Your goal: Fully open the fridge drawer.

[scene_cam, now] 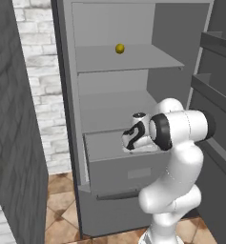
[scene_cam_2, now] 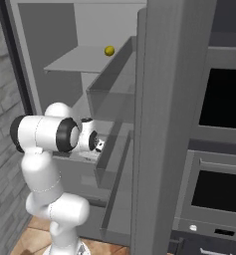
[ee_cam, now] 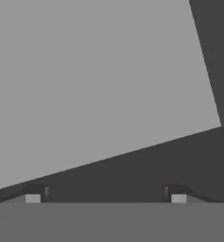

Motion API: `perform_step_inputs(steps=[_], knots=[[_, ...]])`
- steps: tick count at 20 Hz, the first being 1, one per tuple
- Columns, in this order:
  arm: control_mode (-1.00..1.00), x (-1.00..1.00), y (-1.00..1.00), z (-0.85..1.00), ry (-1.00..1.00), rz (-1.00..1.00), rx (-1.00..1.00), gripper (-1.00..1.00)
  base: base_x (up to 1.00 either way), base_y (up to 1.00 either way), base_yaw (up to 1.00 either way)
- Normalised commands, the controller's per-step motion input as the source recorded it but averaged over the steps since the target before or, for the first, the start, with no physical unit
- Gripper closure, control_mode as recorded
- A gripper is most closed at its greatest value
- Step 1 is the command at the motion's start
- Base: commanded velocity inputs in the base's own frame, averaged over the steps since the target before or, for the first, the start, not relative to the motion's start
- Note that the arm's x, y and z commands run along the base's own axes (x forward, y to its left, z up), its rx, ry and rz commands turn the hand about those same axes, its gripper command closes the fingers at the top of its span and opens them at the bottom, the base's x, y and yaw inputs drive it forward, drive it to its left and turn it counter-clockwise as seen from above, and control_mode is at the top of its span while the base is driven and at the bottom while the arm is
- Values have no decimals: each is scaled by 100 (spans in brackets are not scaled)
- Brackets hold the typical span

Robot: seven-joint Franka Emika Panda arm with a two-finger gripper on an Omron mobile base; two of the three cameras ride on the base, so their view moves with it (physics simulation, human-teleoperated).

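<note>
Pincer (ee_cam: 105, 198) first: in the hand view its two dark tips stand well apart with nothing between them, so it's spread and holding nothing, pointed at a flat light grey face with a darker band under it. Can't tell from that view which surface that is.

In the left base view your hand sits low over the fridge drawer (scene_cam: 128, 174), inside or just above its open top near the right end; contact with the rim isn't clear, the arm hides it. The drawer is the wide shallow grey box at the bottom of the fridge (scene_cam: 66, 95), sticking partway out of the cabinet, so my read is partly open, not fully.

Handling guess: rigid box on slides, won't flex or crush, moves straight out along one line only. Smooth flat panel looks slippery for a pinch. Best hold looks like the small rectangular recess (scene_cam: 139, 173) in the front panel, or hook the front wall's top edge from inside and pull toward the base. Pull near the middle so it doesn't rack.

Further back: flat shelf (scene_cam: 128, 59) with a small yellow ball (scene_cam: 119, 48) on it. Door bins (scene_cam_2: 109, 99) stand to the right in the left base view.
</note>
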Motion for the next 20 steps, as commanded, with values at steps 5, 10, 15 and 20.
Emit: perform_step_inputs(steps=[5, 10, 15, 20], knots=[[-100, -100, -52, -9, 9, -8, 0, -100, 0, 0, 0], [-100, -100, -48, -1, 4, -6, 0, -100, 0, 0, 0], [-100, -100, -49, 0, 0, -4, 0, -100, 0, 0, 0], [-100, -84, -17, 41, -2, -8, 2, -100, 0, 0, 0]])
